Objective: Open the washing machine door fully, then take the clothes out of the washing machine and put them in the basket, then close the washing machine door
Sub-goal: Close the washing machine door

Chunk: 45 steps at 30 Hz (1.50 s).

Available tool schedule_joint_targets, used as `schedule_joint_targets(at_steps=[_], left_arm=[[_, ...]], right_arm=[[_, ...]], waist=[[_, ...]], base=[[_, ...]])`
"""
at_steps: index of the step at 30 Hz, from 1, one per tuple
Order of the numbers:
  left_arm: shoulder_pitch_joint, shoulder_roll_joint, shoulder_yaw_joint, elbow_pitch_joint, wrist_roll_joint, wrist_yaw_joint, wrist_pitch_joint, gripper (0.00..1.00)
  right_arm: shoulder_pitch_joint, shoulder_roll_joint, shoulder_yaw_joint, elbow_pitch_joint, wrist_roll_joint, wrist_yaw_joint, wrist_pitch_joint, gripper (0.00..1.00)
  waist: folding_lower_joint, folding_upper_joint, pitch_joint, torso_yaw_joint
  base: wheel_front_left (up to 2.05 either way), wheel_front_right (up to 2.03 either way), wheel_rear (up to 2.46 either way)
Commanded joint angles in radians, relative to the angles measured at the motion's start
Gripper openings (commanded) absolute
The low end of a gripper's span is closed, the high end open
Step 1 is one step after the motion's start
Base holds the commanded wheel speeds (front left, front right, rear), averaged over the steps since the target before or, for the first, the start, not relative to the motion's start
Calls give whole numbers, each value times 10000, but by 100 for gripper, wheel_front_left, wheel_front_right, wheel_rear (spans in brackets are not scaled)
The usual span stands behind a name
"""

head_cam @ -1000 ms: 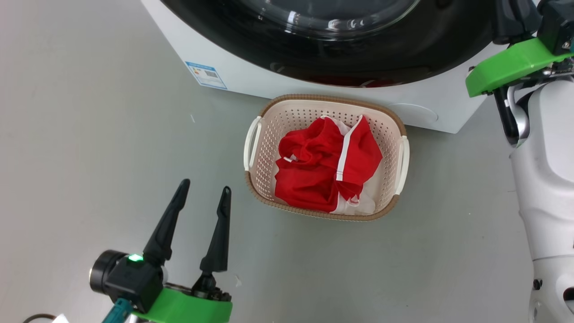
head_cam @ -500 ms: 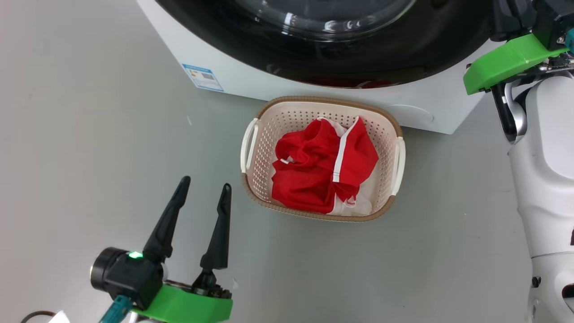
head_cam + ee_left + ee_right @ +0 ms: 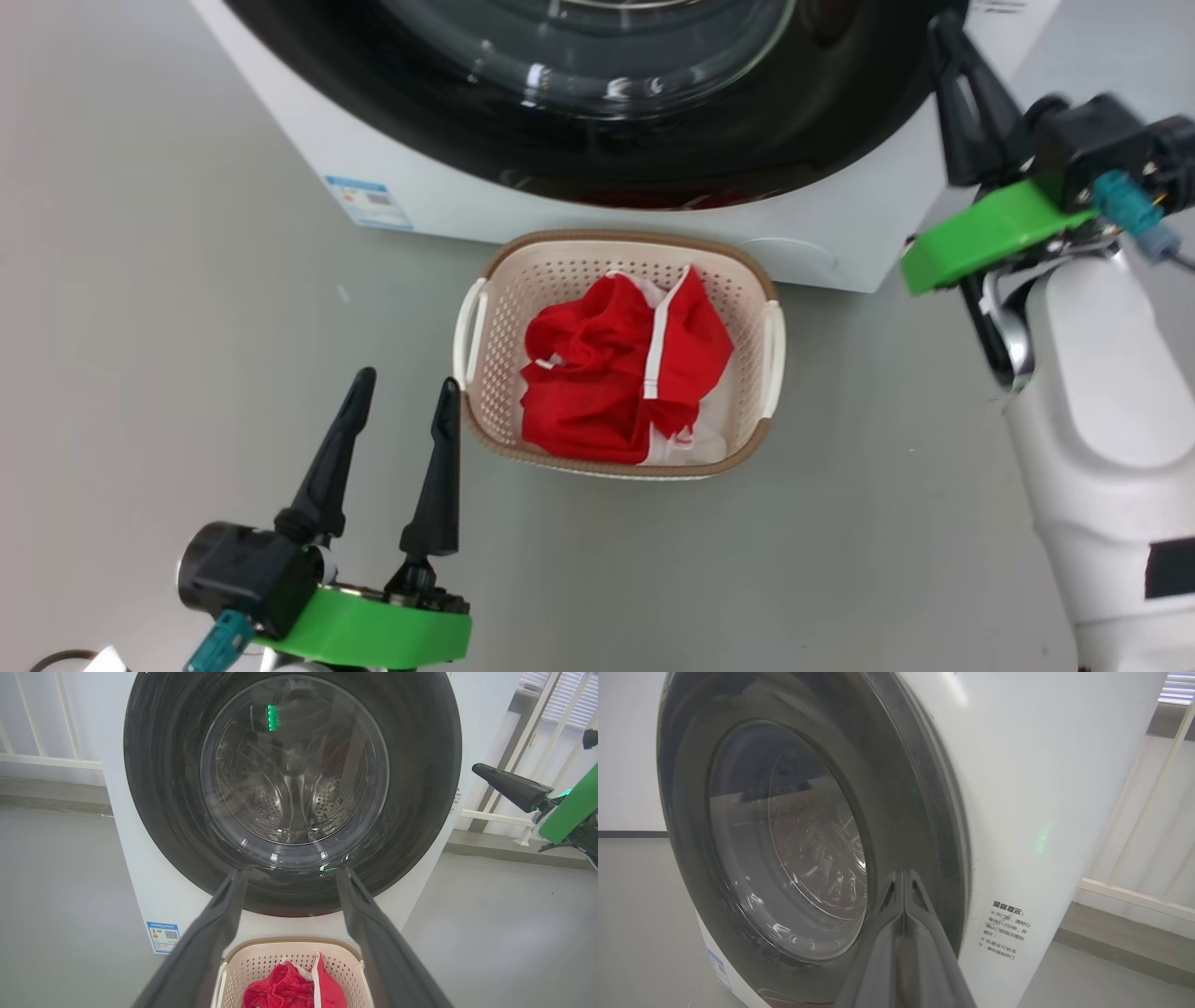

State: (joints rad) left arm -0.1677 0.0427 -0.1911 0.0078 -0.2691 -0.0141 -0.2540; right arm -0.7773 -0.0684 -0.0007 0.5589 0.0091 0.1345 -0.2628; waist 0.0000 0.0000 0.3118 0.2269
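The washing machine door [image 3: 560, 140] lies flat against the white washing machine [image 3: 448, 201], and its glass porthole [image 3: 294, 765] shows bare steel drum behind. The red clothes [image 3: 597, 383] with white trim lie heaped in the cream basket [image 3: 616, 241], which stands on the floor in front of the machine. My left gripper [image 3: 407, 378] stands open at the lower left, left of the basket, nothing between its fingers. My right gripper [image 3: 943, 28] is shut and empty, its tips by the door's right edge [image 3: 924, 812].
Grey floor surrounds the basket on the left, front and right. A blue label [image 3: 367, 201] marks the machine's lower left corner. My white right forearm [image 3: 1102, 448] rises at the right. A white railing [image 3: 490, 816] runs behind the machine.
The head camera has shifted, so machine and basket sit further left and lower in the picture. My right gripper's shut fingers have come into view beside the door. The left gripper has not changed.
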Motion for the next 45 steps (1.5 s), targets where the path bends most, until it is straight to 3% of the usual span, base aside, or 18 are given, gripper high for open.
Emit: schedule_joint_targets(at_steps=[1, 2, 3, 4, 13, 24, 45], left_arm=[[-18, 76, 388, -280, -101, 69, -78, 100], [-2, 76, 409, -302, -139, 79, -78, 100], [-2, 76, 409, -302, -139, 79, -78, 100], [15, 76, 431, -307, -129, 97, -78, 100], [276, 76, 580, -204, 70, 113, -78, 100], [683, 157, 788, -98, 643, 221, -78, 100], [1704, 148, 1164, 382, 1005, 128, -78, 100]], right_arm=[[252, 173, 331, -460, 162, -38, 10, 70], [418, 175, 431, -574, 272, -38, 10, 83], [418, 175, 431, -574, 272, -38, 10, 83], [589, 176, 510, -696, 381, -38, 10, 100], [2421, 179, 891, -1721, 1106, -38, 10, 100], [4357, 180, 660, -2662, 1495, -38, 10, 100], [7465, 181, -66, -4257, 1545, -38, 10, 100]], waist=[[0, 0, -257, -310], [0, 0, -314, -383], [0, 0, -314, -383], [0, 0, -378, -455], [0, 0, -1053, -1134], [0, 0, -1822, -1850], [0, 0, -3255, -2228]], base=[[0, 0, 0], [0, 0, 0], [0, 0, 0], [0, 0, 0], [0, 0, 0], [0, 0, 0], [0, 0, 0]])
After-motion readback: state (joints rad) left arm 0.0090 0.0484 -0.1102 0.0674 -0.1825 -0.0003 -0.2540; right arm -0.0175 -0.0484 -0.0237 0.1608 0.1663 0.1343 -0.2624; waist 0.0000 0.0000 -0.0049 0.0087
